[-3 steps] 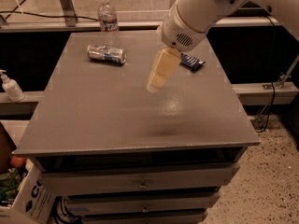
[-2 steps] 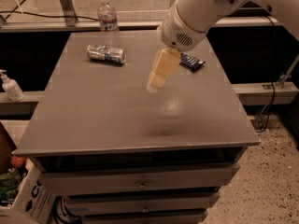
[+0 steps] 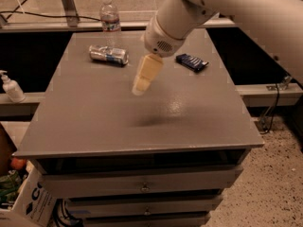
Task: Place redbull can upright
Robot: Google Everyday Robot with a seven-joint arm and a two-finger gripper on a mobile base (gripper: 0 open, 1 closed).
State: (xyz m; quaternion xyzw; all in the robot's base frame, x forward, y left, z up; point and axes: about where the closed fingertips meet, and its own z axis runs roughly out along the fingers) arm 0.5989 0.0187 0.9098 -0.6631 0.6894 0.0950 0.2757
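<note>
The redbull can lies on its side at the back left of the grey table top, silver and blue, its long axis running left to right. My gripper hangs from the white arm above the middle of the table. It is to the right of the can and nearer the front, apart from it, with nothing seen in it. Its shadow falls on the table just in front of it.
A clear water bottle stands upright at the back edge, just behind the can. A flat dark blue snack wrapper lies at the back right. A white pump bottle stands on a ledge left of the table. Drawers sit below the table top.
My gripper has moved a little to the left, toward the can's side of the table. The can, bottle and wrapper have not moved.
</note>
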